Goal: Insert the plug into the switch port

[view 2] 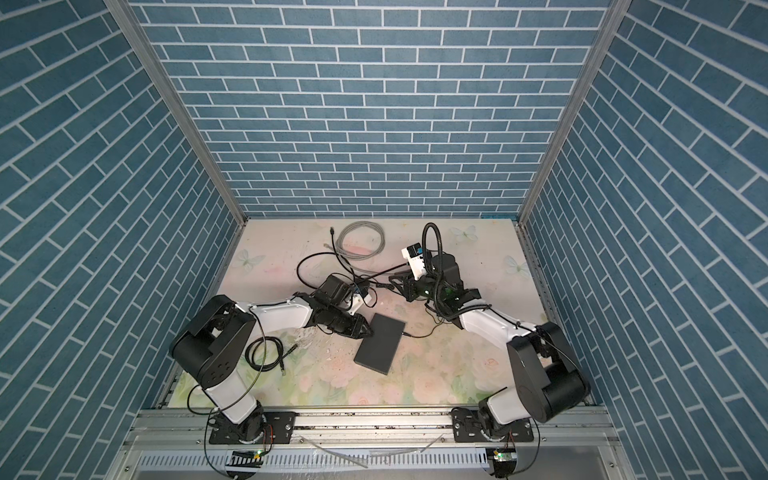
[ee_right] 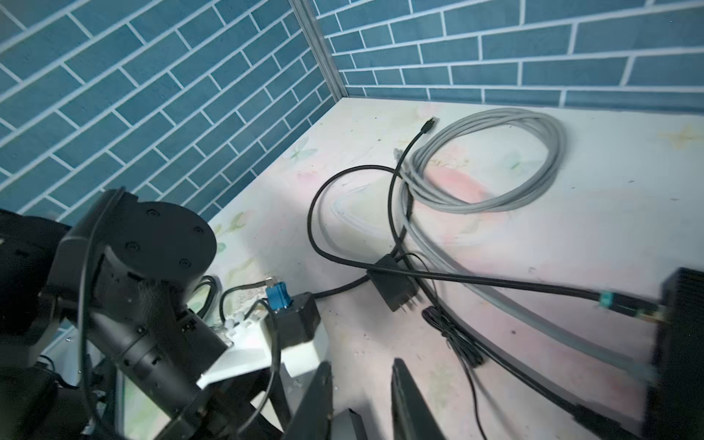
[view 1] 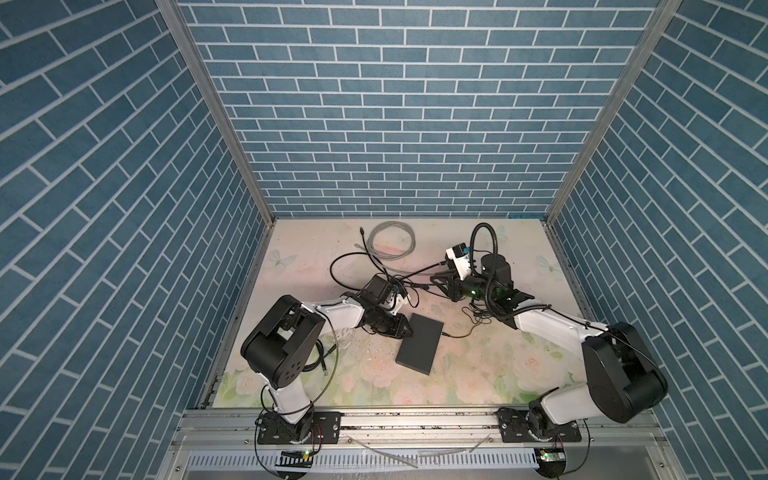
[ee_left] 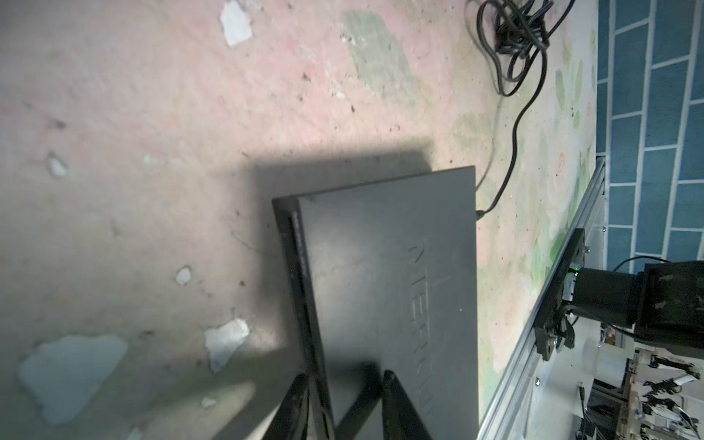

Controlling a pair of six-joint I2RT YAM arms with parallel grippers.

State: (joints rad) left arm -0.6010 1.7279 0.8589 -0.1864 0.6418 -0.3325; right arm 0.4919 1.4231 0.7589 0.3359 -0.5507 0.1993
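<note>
- Both top views look steeply down from high over the front rail (view 1: 415,415); the whole table (view 1: 478,374) fills the frame's lower middle.
- The left wrist view sits close above the switch (ee_left: 381,285), looking along the table.
- The right wrist view sits low, facing a back corner across the grey cable coil (ee_right: 495,164).
- All 4 share the table; both top views include switch and coil.

Embossed lettering (ee_left: 421,304) on top of the switch (ee_left: 362,266), lower centre of the left wrist view, reads "MERCU". Further letters cannot be read.
</note>
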